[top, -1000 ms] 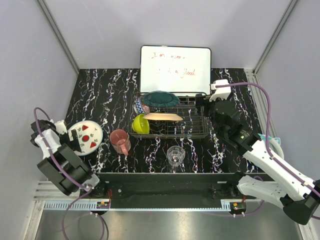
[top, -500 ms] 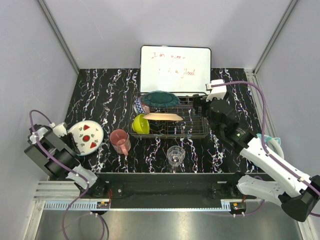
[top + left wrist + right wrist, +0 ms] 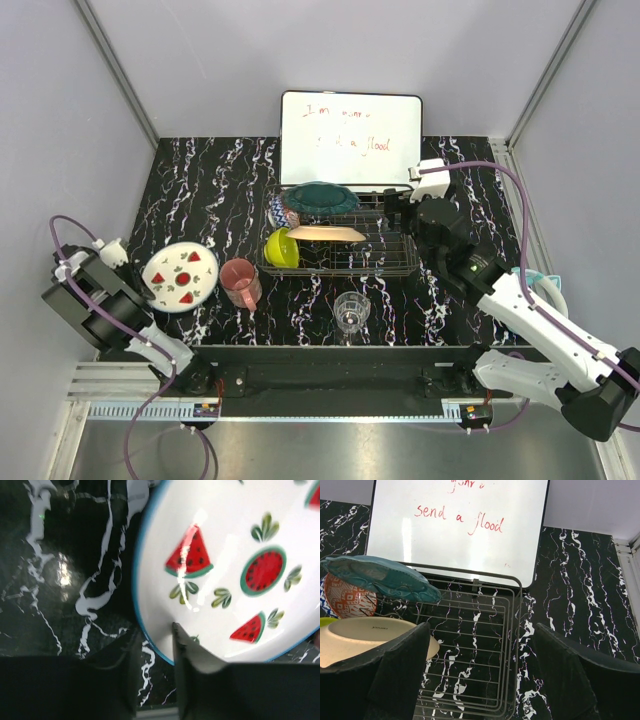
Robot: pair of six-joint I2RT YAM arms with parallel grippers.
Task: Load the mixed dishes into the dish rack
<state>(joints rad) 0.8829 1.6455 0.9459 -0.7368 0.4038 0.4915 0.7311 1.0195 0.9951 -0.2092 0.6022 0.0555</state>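
The white plate with red slices stands tilted at the table's left. My left gripper is closing on its blue near rim, one finger on the plate's face, the other outside it. The dish rack holds the lime-green bowl, peach plate, teal plate and red patterned bowl. My right gripper hangs open over the rack's right end, with nothing in it. The pink mug and clear glass stand in front of the rack.
A whiteboard with red handwriting leans against the back wall just behind the rack. Grey walls close in the black marbled table on the left, right and back.
My left gripper is closing on the white plate's rim, and the plate has tipped up and shifted slightly right. The left arm drew back toward the left edge. The right gripper edged left over the rack.
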